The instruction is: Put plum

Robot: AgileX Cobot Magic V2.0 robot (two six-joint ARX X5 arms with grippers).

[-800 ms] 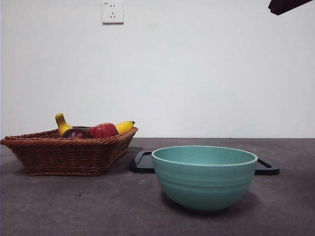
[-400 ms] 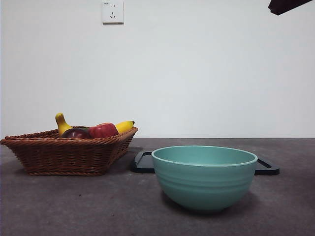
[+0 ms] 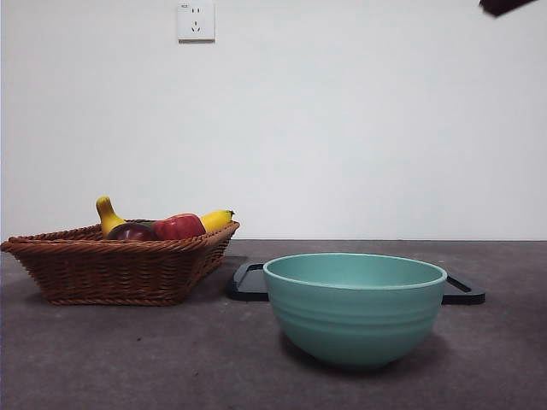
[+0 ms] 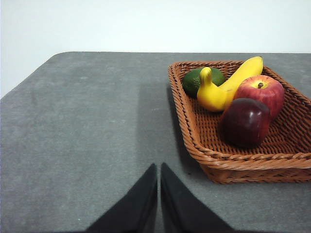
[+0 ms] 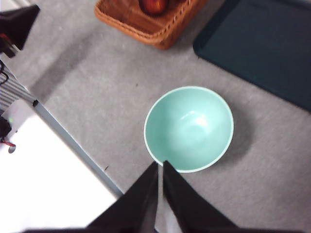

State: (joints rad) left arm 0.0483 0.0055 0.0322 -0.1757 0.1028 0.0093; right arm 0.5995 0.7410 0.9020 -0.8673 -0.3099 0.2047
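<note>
Inside the brown wicker basket (image 4: pixel 194 131) sits the dark maroon plum (image 4: pixel 246 121), touching the red apple (image 4: pixel 260 91); the left wrist view best shows the green avocado (image 4: pixel 194 80). Left gripper (image 4: pixel 159 170) and right gripper (image 5: pixel 160 167) both pressed together, the right above the teal ceramic bowl (image 5: pixel 189 128).

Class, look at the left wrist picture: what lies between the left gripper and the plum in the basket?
In the left wrist view, between the left gripper and the plum lie bare grey table and then the basket's woven rim.

plum (image 4: pixel 246 121) open from above, apple (image 4: pixel 261 92) and banana (image 4: pixel 224 87) crowding beside
</note>
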